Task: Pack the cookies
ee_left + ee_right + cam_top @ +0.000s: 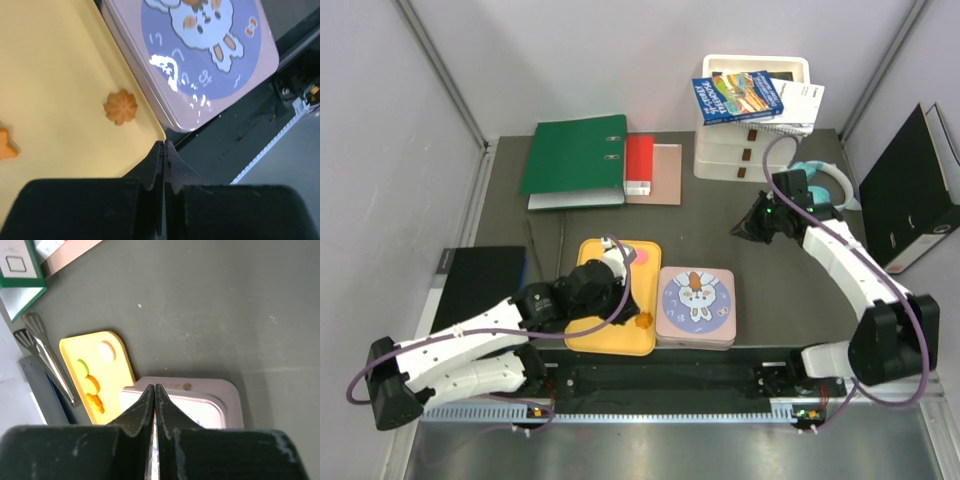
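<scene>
Grey tabletop (720, 230), packing apparently not yet begun: the cookies (120, 106) lie loose on the yellow tray (592, 340), one orange flower-shaped piece near its edge, just beside the pink rabbit-print tin (695, 306), whose lid is on. Over the tray's near corner the left gripper (164, 150) hovers, fingers pressed together and empty. High above the tabletop the right gripper (154, 390) is likewise closed on nothing. Opening the tin and moving every cookie appear left to do.

Soft, even light from overhead, leaving only faint shadows on the dark grey table (720, 220). White glare streaks the glossy pink square tin lid (210, 60). The black left tool (163, 145) and right tool (154, 387) look dark and slightly blurred nearest each lens.
</scene>
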Robot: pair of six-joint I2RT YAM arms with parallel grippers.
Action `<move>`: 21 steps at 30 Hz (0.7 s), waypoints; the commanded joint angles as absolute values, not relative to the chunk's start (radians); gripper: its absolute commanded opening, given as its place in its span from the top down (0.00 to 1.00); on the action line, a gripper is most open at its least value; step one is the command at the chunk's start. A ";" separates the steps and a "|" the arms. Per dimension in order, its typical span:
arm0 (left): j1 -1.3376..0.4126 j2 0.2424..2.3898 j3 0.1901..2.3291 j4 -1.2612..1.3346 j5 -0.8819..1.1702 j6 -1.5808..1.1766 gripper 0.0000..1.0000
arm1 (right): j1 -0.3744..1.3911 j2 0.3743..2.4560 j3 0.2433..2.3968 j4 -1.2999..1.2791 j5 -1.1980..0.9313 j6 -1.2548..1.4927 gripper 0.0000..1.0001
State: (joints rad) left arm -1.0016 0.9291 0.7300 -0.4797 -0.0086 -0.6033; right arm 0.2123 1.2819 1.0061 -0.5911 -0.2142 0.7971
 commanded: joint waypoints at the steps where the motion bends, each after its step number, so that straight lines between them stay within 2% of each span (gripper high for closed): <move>1: -1.072 0.871 0.649 -0.443 -0.005 -0.637 1.00 | 0.262 1.405 1.120 -0.565 -0.270 0.736 1.00; 4: -1.133 0.858 0.612 -0.410 0.031 -0.646 1.00 | 0.282 1.420 1.092 -0.520 -0.320 0.745 1.00; 11: -1.178 0.868 0.552 -0.348 -0.043 -0.732 1.00 | 0.330 1.347 0.860 -0.220 -0.632 0.802 1.00; 21: -1.178 0.937 0.554 -0.311 -0.058 -0.753 1.00 | 0.472 1.309 0.670 -0.107 -0.689 0.811 1.00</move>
